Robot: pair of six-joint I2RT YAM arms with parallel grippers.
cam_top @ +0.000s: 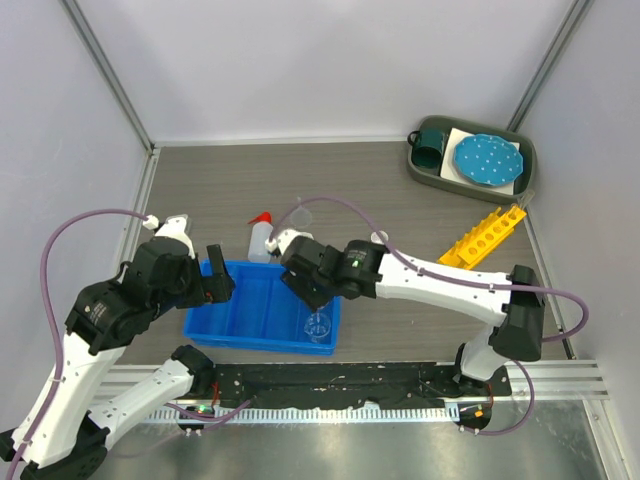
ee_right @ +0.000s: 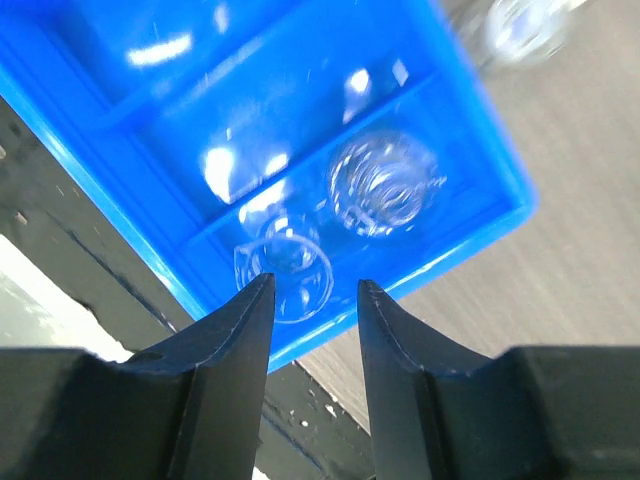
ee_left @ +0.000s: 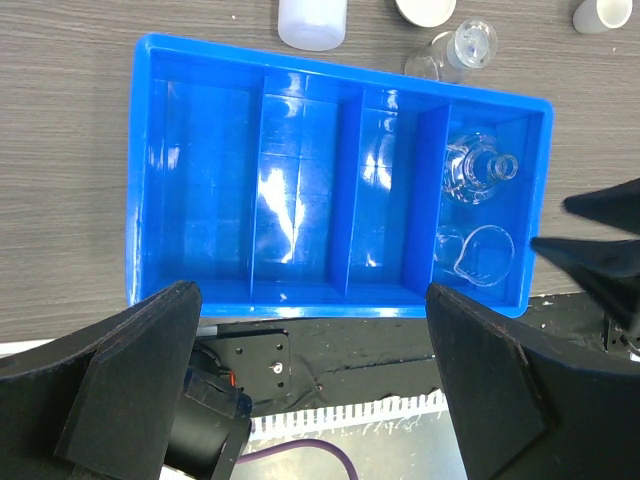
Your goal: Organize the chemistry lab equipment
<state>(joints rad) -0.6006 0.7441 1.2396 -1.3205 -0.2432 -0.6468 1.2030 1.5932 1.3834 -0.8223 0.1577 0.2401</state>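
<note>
A blue divided tray (cam_top: 250, 310) lies near the front; it also shows in the left wrist view (ee_left: 300, 180). Its right end compartment holds a clear flask (ee_left: 478, 170) and a small clear beaker (ee_left: 478, 252). My right gripper (ee_right: 315, 283) hovers open and empty just above that beaker (ee_right: 285, 265) and the flask (ee_right: 385, 180). My left gripper (ee_left: 310, 292) is open and empty high above the tray's left side. The white squeeze bottle with red nozzle (cam_top: 260, 240) stands behind the tray. A clear glass piece (ee_left: 455, 50) and white dishes (ee_left: 425, 10) lie behind it. The yellow tube rack (cam_top: 483, 237) lies at the right.
A grey bin (cam_top: 525, 185) at the back right holds the teal mug (cam_top: 432, 145) and the blue dotted plate (cam_top: 487, 160). The black base rail (cam_top: 340, 380) runs along the near edge. White walls enclose the table.
</note>
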